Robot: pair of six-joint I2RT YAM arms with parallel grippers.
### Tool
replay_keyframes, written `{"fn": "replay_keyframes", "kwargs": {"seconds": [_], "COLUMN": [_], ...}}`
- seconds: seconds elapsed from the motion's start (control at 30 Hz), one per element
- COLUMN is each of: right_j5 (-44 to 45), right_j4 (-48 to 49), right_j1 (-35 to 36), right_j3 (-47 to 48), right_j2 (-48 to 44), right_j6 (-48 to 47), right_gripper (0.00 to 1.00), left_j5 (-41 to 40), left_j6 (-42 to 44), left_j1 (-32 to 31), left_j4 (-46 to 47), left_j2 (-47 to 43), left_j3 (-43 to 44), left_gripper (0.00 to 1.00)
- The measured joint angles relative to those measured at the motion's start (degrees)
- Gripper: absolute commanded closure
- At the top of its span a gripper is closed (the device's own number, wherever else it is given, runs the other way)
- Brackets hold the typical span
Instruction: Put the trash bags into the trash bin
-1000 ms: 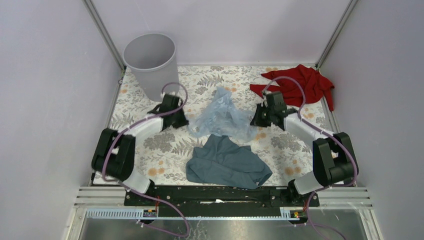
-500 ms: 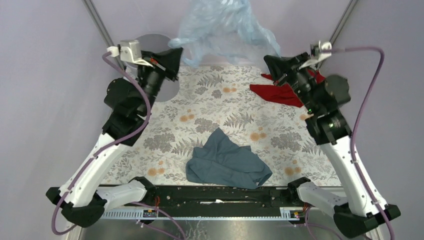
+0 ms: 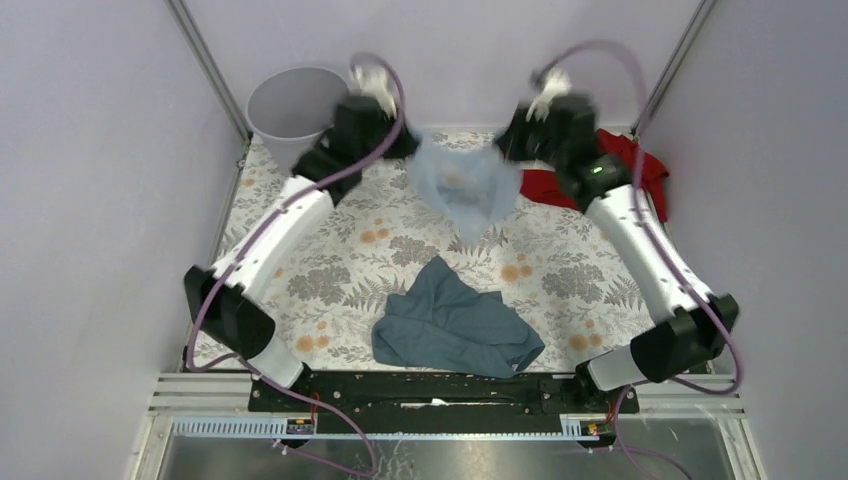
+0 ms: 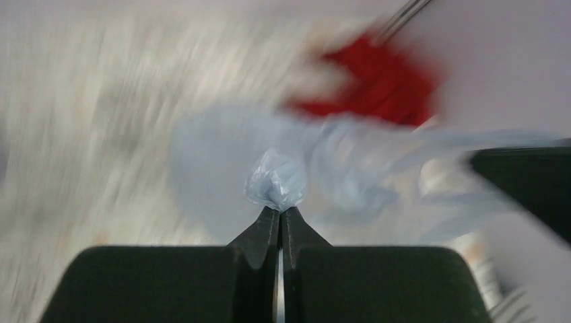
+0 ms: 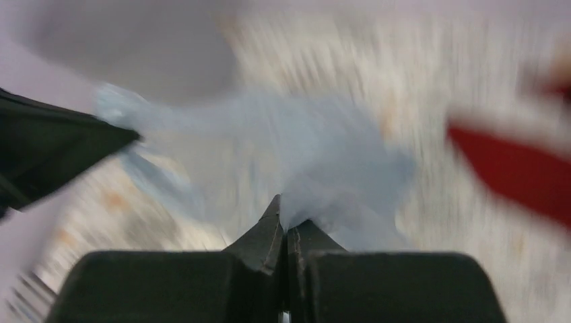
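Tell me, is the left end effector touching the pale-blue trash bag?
Touching. The left wrist view shows the left end effector shut, with a bunch of the trash bag pinched at its tips.

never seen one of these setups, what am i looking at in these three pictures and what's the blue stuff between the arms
These are two robot arms bolted at the near edge of a flower-patterned table. The wide picture comes from a fixed camera above and behind them. The two blurry ones come from a small camera on each wrist, looking out along that arm's own black fingers.

The left gripper and the right gripper are each pinched shut on a thin pale-blue trash bag, holding it between them above the table. That is the blue stuff.

In the far left corner stands a round grey trash bin, where the bag is meant to go. A slate-blue cloth lies near the arms' bases and a red cloth lies at the far right. Neither is held.
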Motion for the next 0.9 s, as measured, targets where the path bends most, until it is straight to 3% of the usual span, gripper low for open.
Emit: {"fn": "replay_keyframes", "kwargs": {"seconds": [0.1,0.17,0.3,0.37,0.47,0.53,0.6,0.67,0.77,0.9], "right_j5": [-2.6,-5.2,-7.1,-6.8,-6.6,-6.2,-5.7,-5.6,-5.6,-5.8], "right_j4": [4.7,10.8,24.3,30.4,33.3,30.3,23.6,13.3,4.1,7.2], "right_j1": [0.0,0.0,0.1,0.2,0.2,0.2,0.2,0.2,0.2,0.2], "right_j3": [21.2,24.5,10.3,0.6,-14.6,-22.8,-28.9,-31.1,-19.4,7.8], "right_j2": [-1.7,-7.9,-25.4,-29.6,-25.9,-17.8,-10.4,-9.1,-10.7,-12.7], "right_j6": [-0.4,-0.4,0.2,0.8,2.1,3.1,4.0,4.4,3.7,2.1], "right_gripper": [1.00,1.00,1.00,1.00,1.00,1.00,1.00,1.00,1.00,1.00], "left_j5": [2.4,2.9,-2.8,-9.3,-10.8,-8.5,-5.7,-2.9,2.8,8.8], "left_j6": [2.4,4.4,5.3,4.2,1.8,0.2,-1.1,-1.8,-2.2,-2.0], "left_j1": [-2.0,-5.3,-8.6,-7.0,-4.0,-2.2,-0.8,0.3,0.6,-1.0], "left_j4": [10.4,19.6,32.0,33.2,29.5,25.8,19.3,10.0,2.8,12.0], "left_j2": [-3.2,-12.7,-32.1,-34.3,-28.1,-21.6,-15.3,-13.2,-14.4,-17.2], "left_j3": [18.5,17.9,3.1,-1.2,-11.3,-19.3,-26.9,-30.8,-21.8,0.0], "left_gripper": [1.00,1.00,1.00,1.00,1.00,1.00,1.00,1.00,1.00,1.00]}}
